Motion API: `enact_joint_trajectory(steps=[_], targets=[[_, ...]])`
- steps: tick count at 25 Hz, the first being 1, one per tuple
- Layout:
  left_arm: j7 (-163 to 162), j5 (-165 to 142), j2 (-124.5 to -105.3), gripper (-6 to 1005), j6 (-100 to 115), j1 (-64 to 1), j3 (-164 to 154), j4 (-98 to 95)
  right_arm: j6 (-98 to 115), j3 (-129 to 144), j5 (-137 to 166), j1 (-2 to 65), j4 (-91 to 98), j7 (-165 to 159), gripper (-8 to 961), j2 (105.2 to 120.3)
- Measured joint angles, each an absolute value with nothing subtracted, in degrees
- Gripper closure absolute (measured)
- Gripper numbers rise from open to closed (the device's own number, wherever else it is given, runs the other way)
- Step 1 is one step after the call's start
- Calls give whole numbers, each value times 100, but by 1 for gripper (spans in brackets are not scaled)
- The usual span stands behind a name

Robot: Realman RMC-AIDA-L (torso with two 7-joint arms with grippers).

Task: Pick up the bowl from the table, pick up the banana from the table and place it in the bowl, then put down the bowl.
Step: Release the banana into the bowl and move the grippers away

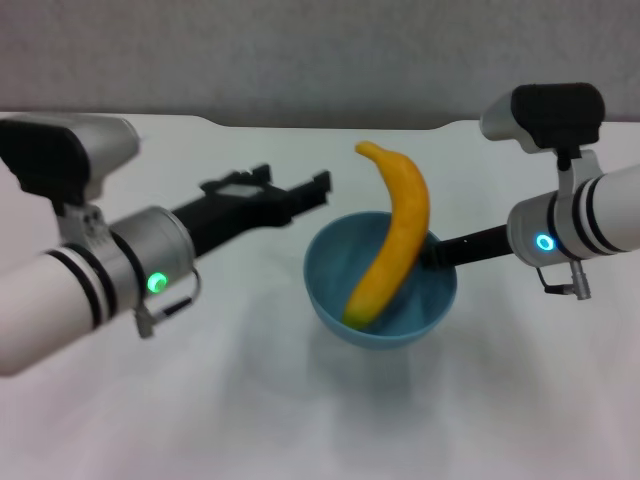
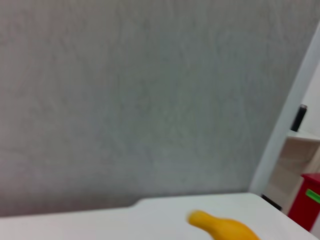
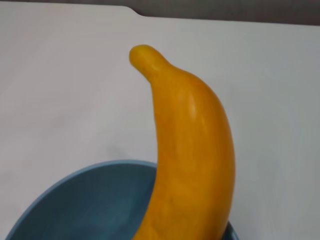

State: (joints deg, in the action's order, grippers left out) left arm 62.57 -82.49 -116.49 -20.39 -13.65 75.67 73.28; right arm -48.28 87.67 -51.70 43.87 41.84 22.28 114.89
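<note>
The banana (image 1: 392,234) stood leaning in the bowl (image 1: 345,305), its upper end jutting past the far rim above the table (image 1: 250,400). The right gripper (image 1: 436,252) clasped the bowl's rim, while the left gripper (image 1: 300,190) hung spread and empty just beside the bowl.

Glossy light-blue plastic bowl (image 1: 330,290), smooth waxy yellow banana (image 1: 395,235), matt white table (image 1: 250,400).

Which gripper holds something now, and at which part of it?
The right gripper holds the bowl at its rim on the robot's right side. The banana stands inside it. The left gripper is open and holds nothing.
</note>
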Motion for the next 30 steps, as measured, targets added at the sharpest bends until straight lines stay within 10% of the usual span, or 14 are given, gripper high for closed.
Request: enact_joint_trajectory(steps=[30], targets=[[7968, -8203, -11680, 124, -1511, -1428, 8728, 6284, -5027, 8472, -5114, 5151, 2814, 2589, 815, 11557]])
